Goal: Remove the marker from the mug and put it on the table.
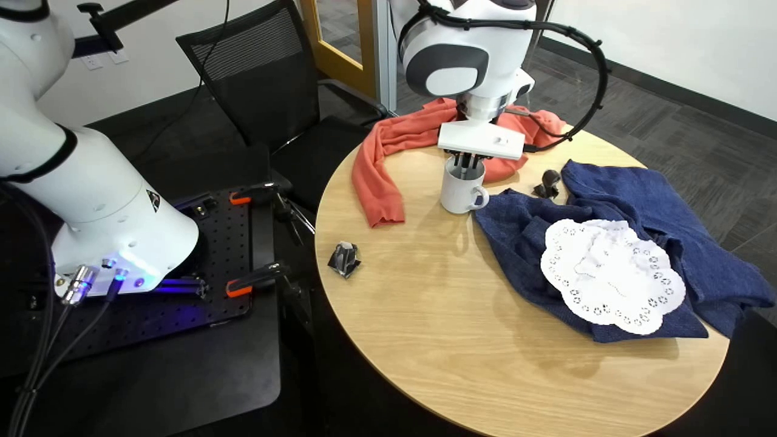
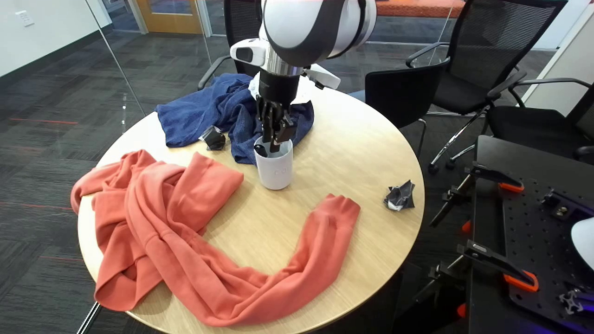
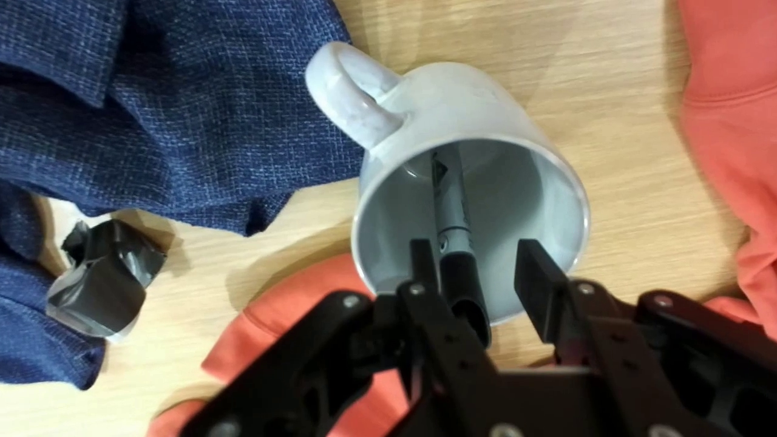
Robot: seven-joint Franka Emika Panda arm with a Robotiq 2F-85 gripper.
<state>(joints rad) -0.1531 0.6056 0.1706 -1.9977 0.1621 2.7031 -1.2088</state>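
The white-grey mug (image 1: 458,193) stands upright on the round light-wood table (image 1: 419,315); it also shows in an exterior view (image 2: 275,172) and the wrist view (image 3: 461,103). The marker (image 3: 454,233), grey with a black cap, leans inside the mug with its cap end up at the rim. The cap also shows at the mug's rim in an exterior view (image 2: 260,150). My gripper (image 3: 476,261) is over the mug's mouth, pointing down, with its fingertips at the opening. The fingers are apart; the marker's cap lies between them, close to the left finger in the wrist view.
A coral sweatshirt (image 2: 153,208) lies beside the mug. Blue denim (image 1: 522,243) touches the mug's handle side, with a white doily (image 1: 613,276) on it. A small black object (image 3: 103,279) lies near the denim. Another black crumpled piece (image 1: 345,260) lies near the table edge.
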